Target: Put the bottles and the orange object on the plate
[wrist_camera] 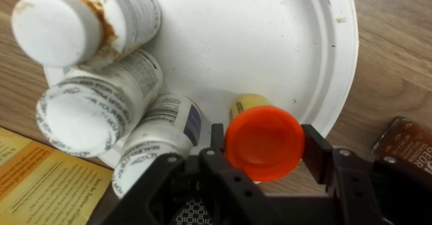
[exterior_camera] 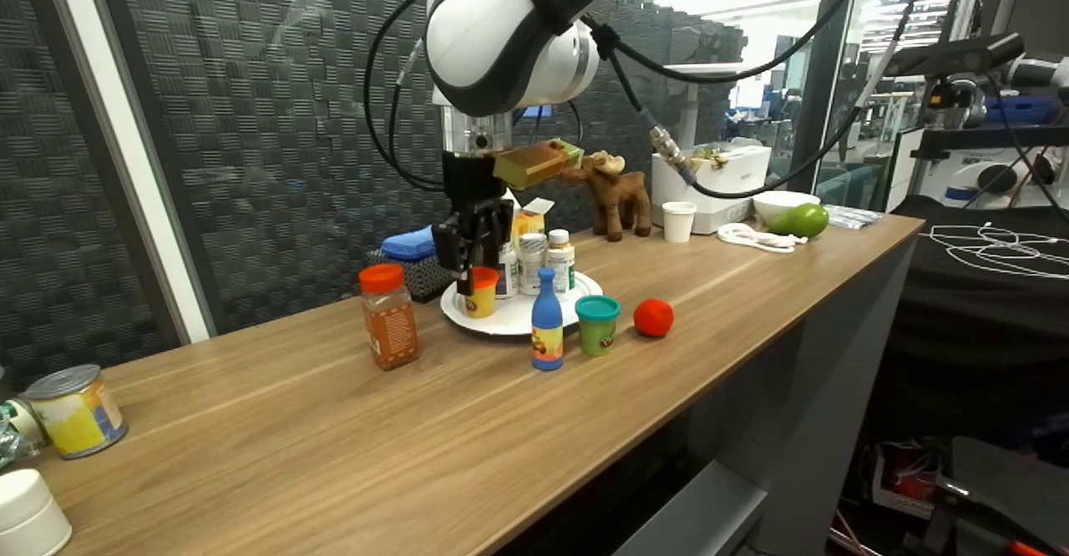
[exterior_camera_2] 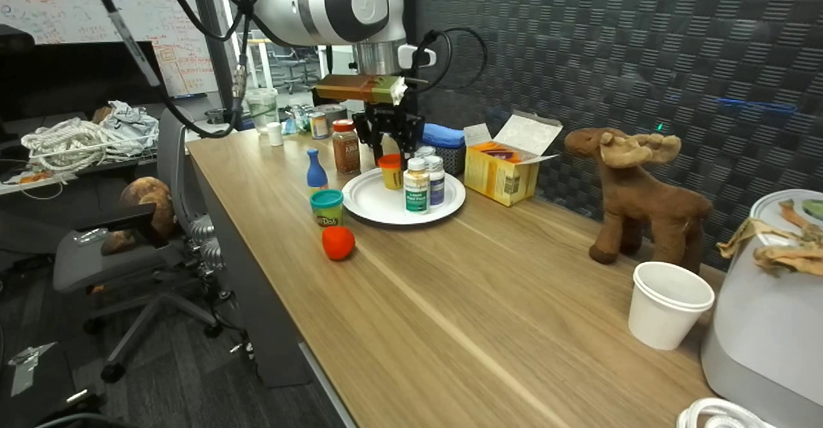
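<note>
The orange object, a yellow tub (exterior_camera: 481, 295) with an orange lid, stands upright on the white plate (wrist_camera: 249, 32). My gripper (wrist_camera: 264, 133) surrounds its lid, one finger close on each side. Whether the pads press on the lid or stand just off it is unclear. Three white bottles (exterior_camera_2: 416, 187) share the plate. Off the plate, on the table, are the blue bottle (exterior_camera: 547, 322), the green tub with a teal lid (exterior_camera: 597, 326) and the reddish-brown jar (exterior_camera: 390, 322) with an orange-red lid.
A red ball (exterior_camera_2: 338, 243) lies near the green tub. Behind the plate are an open yellow box (exterior_camera_2: 501, 174) and a dark basket with a blue cloth (exterior_camera: 409, 245). A plush moose (exterior_camera_2: 643, 190) and paper cups (exterior_camera_2: 665, 306) stand along the table, a can (exterior_camera: 75, 414) at its far end.
</note>
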`<state>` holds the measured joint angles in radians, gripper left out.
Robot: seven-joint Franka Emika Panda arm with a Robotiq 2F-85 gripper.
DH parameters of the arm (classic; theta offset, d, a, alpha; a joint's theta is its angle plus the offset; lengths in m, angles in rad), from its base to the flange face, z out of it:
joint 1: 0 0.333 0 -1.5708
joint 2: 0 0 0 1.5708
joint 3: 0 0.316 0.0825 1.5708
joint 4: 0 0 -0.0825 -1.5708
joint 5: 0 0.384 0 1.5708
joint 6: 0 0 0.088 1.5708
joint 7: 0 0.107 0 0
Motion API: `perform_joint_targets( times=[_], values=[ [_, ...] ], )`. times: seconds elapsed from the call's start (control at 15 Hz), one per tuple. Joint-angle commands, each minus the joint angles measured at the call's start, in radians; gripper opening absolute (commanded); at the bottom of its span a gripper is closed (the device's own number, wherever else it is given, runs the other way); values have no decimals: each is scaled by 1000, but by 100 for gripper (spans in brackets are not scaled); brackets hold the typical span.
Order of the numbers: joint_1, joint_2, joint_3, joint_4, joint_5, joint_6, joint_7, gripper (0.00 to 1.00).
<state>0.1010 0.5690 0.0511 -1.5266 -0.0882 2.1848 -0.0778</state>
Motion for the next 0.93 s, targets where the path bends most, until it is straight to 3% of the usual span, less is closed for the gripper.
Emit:
perform_joint_targets(
  times=[0.0,0.07,0.47,0.87],
  values=[
    [2,-5,5,23,5,3,12,93],
    [2,-17,7,14,8,9,11,99],
    [14,-143,14,-64,27,32,87,100],
    [28,-363,-28,-274,-13,42,319,100]
  ],
)
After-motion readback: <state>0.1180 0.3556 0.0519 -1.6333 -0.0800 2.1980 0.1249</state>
